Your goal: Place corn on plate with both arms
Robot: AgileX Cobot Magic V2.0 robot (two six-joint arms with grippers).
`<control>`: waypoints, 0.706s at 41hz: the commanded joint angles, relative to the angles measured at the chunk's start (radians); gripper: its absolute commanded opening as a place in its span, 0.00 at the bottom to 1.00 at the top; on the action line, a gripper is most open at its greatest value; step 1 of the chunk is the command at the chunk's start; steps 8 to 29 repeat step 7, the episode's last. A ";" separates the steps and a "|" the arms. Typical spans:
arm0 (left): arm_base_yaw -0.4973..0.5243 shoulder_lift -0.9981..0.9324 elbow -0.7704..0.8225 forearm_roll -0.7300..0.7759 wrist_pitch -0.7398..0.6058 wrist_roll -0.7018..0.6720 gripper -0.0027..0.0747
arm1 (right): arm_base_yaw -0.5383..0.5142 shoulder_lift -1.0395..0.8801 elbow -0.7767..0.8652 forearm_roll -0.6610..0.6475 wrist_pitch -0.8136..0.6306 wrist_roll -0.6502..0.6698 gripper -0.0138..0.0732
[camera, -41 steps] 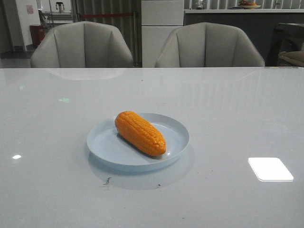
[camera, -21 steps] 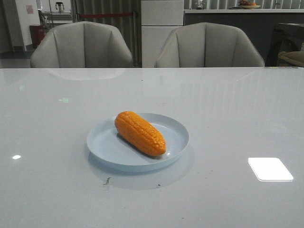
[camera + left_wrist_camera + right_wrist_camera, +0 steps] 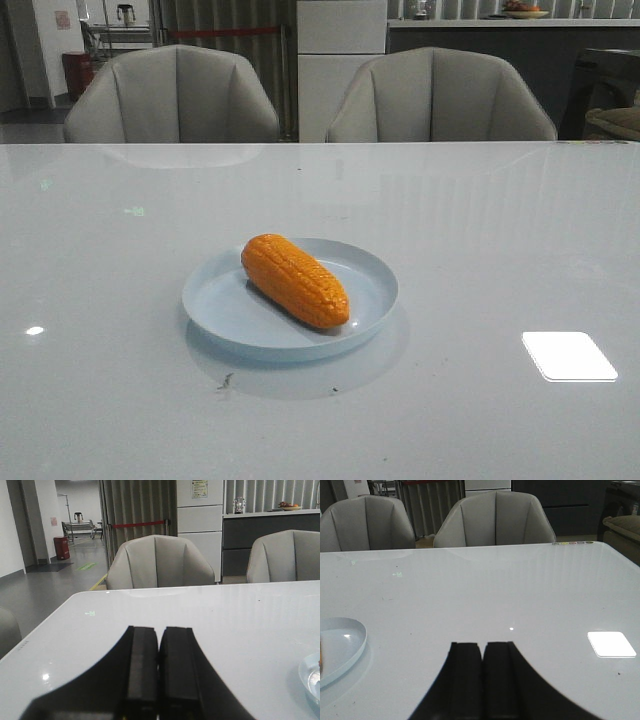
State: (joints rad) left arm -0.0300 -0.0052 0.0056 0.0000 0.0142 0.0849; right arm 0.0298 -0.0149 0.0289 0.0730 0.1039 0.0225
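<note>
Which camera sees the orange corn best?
The front view: the whole corn lies on the pale blue plate. The right wrist view catches only an orange sliver at its edge. The left wrist view shows only a bit of plate, no clear corn.

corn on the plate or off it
On it. The corn lies on its side inside the plate, slanted across it, clear of the table.

Orange corn cob [image 3: 295,281] lying diagonally inside pale blue round plate [image 3: 222,305], kernels bumpy, ends rounded
</note>
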 commanded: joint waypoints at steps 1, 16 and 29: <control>0.001 -0.015 0.037 -0.006 -0.079 -0.011 0.16 | -0.001 -0.019 -0.022 -0.002 -0.098 -0.001 0.22; 0.001 -0.015 0.037 -0.006 -0.079 -0.011 0.16 | -0.001 -0.019 -0.022 -0.002 -0.098 -0.001 0.22; 0.001 -0.015 0.037 -0.006 -0.079 -0.011 0.16 | -0.001 -0.019 -0.022 -0.002 -0.098 -0.001 0.22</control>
